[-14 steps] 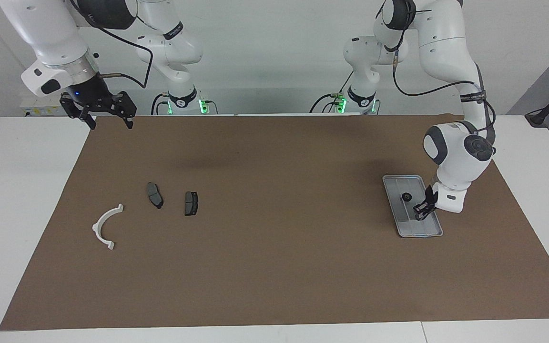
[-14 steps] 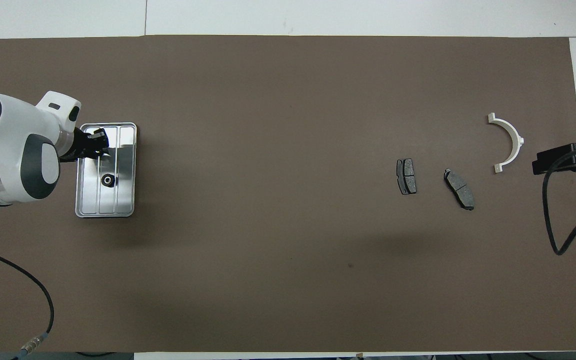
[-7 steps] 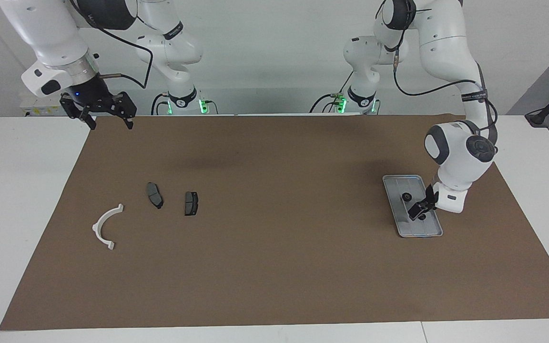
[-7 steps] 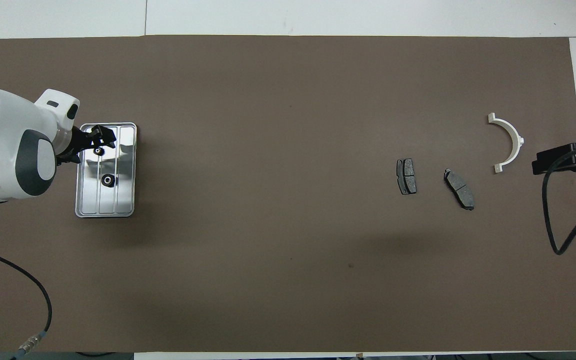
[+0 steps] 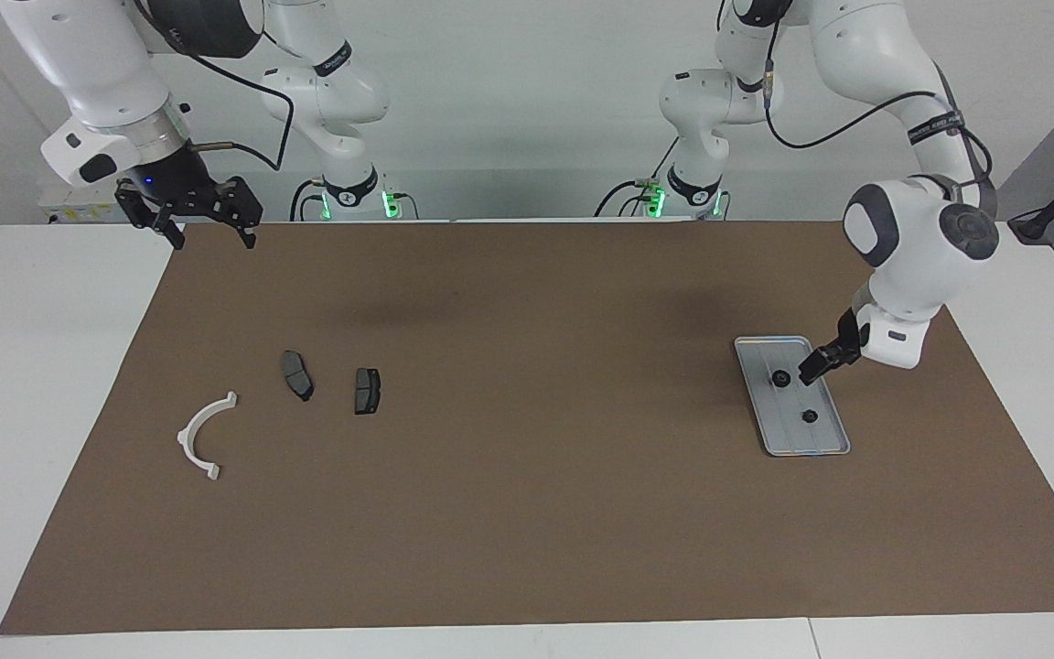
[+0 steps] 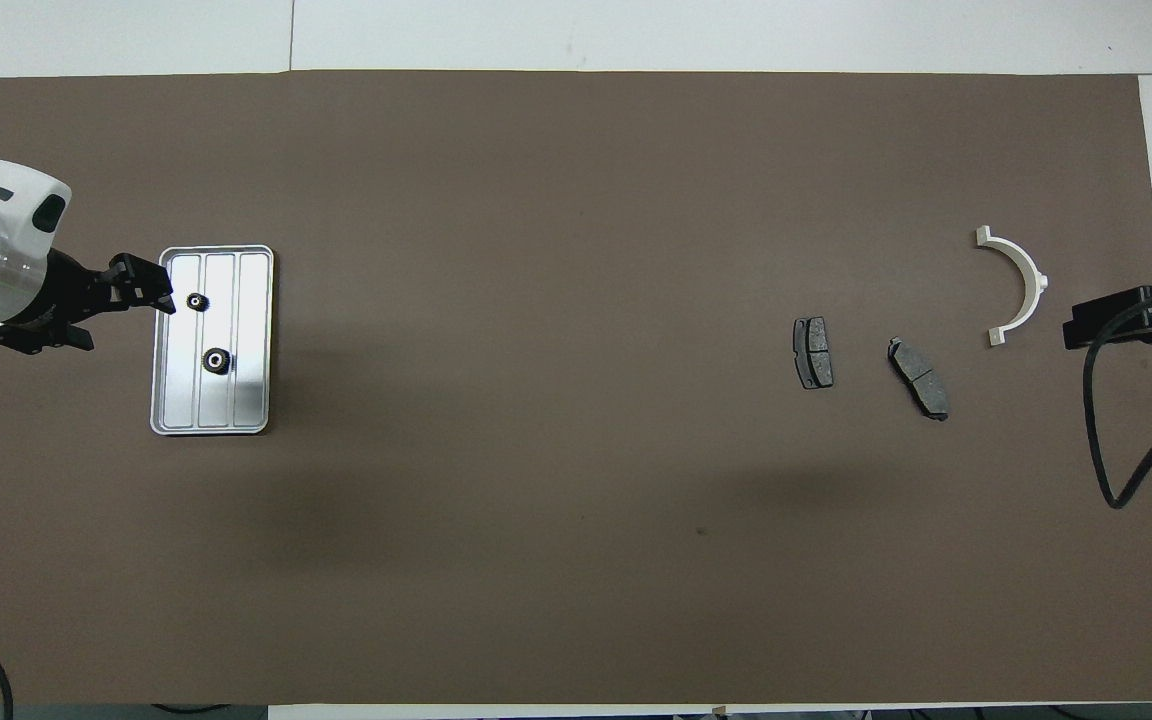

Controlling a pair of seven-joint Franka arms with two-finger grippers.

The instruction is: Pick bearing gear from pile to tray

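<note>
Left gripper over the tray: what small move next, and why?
Probably lift the left gripper clear and bring it home. Its fingers are open and hold nothing, and two black gears lie in the tray. Only brake pads and a white bracket remain. The right gripper waits.

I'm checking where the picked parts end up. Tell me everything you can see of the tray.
The tray is a flat, silver-grey, shiny metal rectangle with rounded corners, a low raised rim and faint lengthwise ridges. It lies flat on the brown mat at the left arm's end of the table. Two small black round parts rest in it, apart from each other: one near the middle, one farther from the robots. Nothing else touches it.
</note>
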